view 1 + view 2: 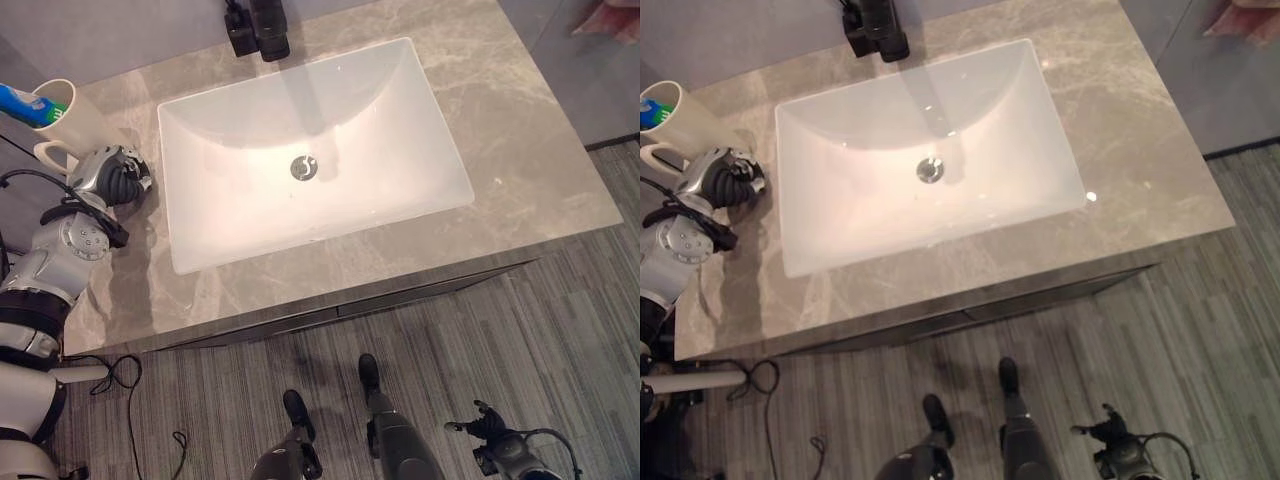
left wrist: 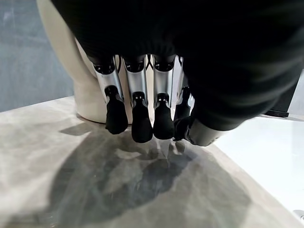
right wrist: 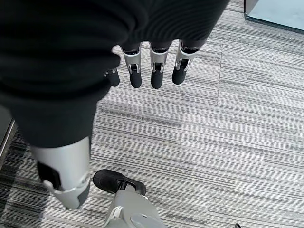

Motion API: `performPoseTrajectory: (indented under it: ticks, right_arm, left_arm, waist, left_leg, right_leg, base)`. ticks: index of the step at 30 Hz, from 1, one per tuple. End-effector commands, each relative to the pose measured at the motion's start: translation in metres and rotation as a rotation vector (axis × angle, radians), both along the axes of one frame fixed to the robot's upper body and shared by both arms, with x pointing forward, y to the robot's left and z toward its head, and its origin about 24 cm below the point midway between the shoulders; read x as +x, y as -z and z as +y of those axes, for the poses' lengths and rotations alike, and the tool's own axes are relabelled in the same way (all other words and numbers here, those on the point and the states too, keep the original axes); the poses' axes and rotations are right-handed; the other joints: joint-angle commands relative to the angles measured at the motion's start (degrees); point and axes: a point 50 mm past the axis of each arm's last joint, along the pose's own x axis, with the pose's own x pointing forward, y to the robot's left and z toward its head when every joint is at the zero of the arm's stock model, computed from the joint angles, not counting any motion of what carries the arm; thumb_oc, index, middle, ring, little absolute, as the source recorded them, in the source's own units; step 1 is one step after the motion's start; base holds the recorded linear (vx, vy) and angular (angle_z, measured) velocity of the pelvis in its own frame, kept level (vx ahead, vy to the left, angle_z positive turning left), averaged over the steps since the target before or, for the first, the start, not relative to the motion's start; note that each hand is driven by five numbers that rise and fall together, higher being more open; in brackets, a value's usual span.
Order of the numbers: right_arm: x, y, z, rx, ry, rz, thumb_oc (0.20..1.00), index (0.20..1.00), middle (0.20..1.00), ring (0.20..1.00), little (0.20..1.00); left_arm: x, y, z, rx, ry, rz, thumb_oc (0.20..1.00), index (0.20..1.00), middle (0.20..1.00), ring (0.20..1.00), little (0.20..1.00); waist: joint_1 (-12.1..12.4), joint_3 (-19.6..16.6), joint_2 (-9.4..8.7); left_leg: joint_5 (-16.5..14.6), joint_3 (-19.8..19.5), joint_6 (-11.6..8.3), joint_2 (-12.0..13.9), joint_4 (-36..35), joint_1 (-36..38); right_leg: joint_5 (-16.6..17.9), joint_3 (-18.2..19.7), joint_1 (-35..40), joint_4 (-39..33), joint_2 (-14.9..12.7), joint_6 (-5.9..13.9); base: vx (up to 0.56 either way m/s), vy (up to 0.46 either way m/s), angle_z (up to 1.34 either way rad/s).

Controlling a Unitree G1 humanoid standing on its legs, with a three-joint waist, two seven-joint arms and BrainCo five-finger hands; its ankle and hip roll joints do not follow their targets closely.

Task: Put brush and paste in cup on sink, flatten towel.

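A cream cup [image 1: 62, 118] with a handle stands at the counter's far left corner. A blue and green tube [image 1: 30, 104] pokes out of its mouth. My left hand [image 1: 112, 176] rests just in front of the cup, over the grey marble counter [image 1: 520, 170]. In the left wrist view its fingers [image 2: 137, 99] hang relaxed above the counter and hold nothing, with the cup [image 2: 88, 90] right behind them. My right hand [image 1: 498, 436] hangs low at the right, over the floor. Its fingers [image 3: 156, 71] are relaxed and empty.
A white rectangular sink [image 1: 400, 110] with a metal drain [image 1: 304, 167] is set into the middle of the counter. A black tap [image 1: 262, 28] stands behind it. Something pinkish [image 1: 608, 20] shows at the far right corner. Striped grey flooring [image 1: 540, 340] lies below the counter's front edge.
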Motion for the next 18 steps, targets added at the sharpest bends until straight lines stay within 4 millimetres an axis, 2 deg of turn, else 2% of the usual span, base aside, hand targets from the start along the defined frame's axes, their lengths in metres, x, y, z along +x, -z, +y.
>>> performPoseTrajectory:
  ticks: [1, 4, 6, 11, 16, 17, 18]
  right_arm:
    - [-0.006, 0.003, 0.002, -0.004, 0.003, 0.009, 1.0, 1.0, 1.0, 1.0, 1.0]
    - [-0.008, 0.004, 0.001, -0.003, 0.013, 0.015, 1.0, 1.0, 1.0, 1.0, 1.0]
    - [-0.009, 0.003, -0.002, -0.005, 0.021, 0.015, 1.0, 1.0, 1.0, 1.0, 1.0]
    - [-0.006, 0.001, -0.003, -0.007, 0.021, 0.001, 1.0, 1.0, 1.0, 1.0, 1.0]
    - [0.0, -0.001, -0.001, -0.006, 0.002, -0.021, 1.0, 1.0, 1.0, 1.0, 1.0]
    - [0.003, -0.002, -0.001, -0.007, -0.002, -0.03, 1.0, 1.0, 1.0, 1.0, 1.0]
    - [0.011, -0.005, 0.002, -0.004, -0.022, -0.059, 1.0, 1.0, 1.0, 1.0, 1.0]
  left_arm:
    - [-0.014, -0.021, 0.019, 0.003, -0.037, -0.06, 0.2, 0.2, 0.2, 0.2, 0.2]
    - [-0.024, -0.014, 0.023, -0.004, -0.027, -0.049, 0.2, 0.2, 0.2, 0.2, 0.2]
    - [-0.032, -0.011, 0.035, 0.007, -0.067, -0.038, 0.2, 0.2, 0.2, 0.2, 0.2]
    - [-0.038, -0.013, 0.049, 0.023, -0.127, -0.038, 0.2, 0.2, 0.2, 0.2, 0.2]
    - [-0.036, -0.022, 0.061, 0.032, -0.201, -0.06, 0.2, 0.2, 0.2, 0.2, 0.2]
    - [-0.034, -0.026, 0.06, 0.041, -0.207, -0.071, 0.2, 0.2, 0.2, 0.2, 0.2]
    - [-0.03, -0.038, 0.063, 0.047, -0.242, -0.111, 0.2, 0.2, 0.2, 0.2, 0.2]
  waist:
    - [-0.41, -1.5, -2.08]
    - [0.07, -1.57, -1.98]
    - [0.35, -1.33, -1.84]
    - [0.44, -0.93, -1.8]
    - [0.19, -0.32, -2.03]
    - [0.05, -0.15, -2.13]
    - [-0.65, 0.41, -2.58]
  left_leg:
    - [1.77, -2.95, -2.92, 2.43, 0.39, -0.68]
    - [1.86, -2.81, -2.88, 2.36, 0.39, -0.71]
    - [1.59, -2.87, -2.83, 2.2, 0.39, -0.55]
    - [1.58, -2.86, -2.81, 2.07, 0.39, -0.85]
    - [1.69, -2.84, -2.83, 1.95, 0.39, -1.62]
    - [1.74, -2.89, -2.82, 1.9, 0.39, -1.95]
    - [1.87, -2.7, -2.83, 1.94, 0.39, -2.95]
  right_leg:
    - [-3.11, 1.88, 2.91, 0.03, -3.97, 5.44]
    - [-3.02, 1.82, 2.73, 0.03, -4.08, 5.41]
    - [-3.33, 1.5, 3.02, 0.03, -4.28, 5.5]
    - [-3.24, 1.33, 2.81, 0.03, -4.4, 5.61]
    - [-3.04, 1.36, 2.13, 0.03, -4.47, 5.8]
    - [-2.93, 1.35, 1.84, 0.03, -4.48, 5.82]
    - [-2.5, 1.75, 0.72, 0.03, -4.36, 5.97]
  base:
    - [0.0, 0.0, 0.0]
    - [0.02, 0.012, -0.04]
    - [0.0, 0.0, 0.0]
    - [0.0, 0.0, 0.0]
    - [0.0, 0.0, 0.0]
    - [-0.01, 0.02, 0.04]
    - [-0.01, 0.023, 0.04]
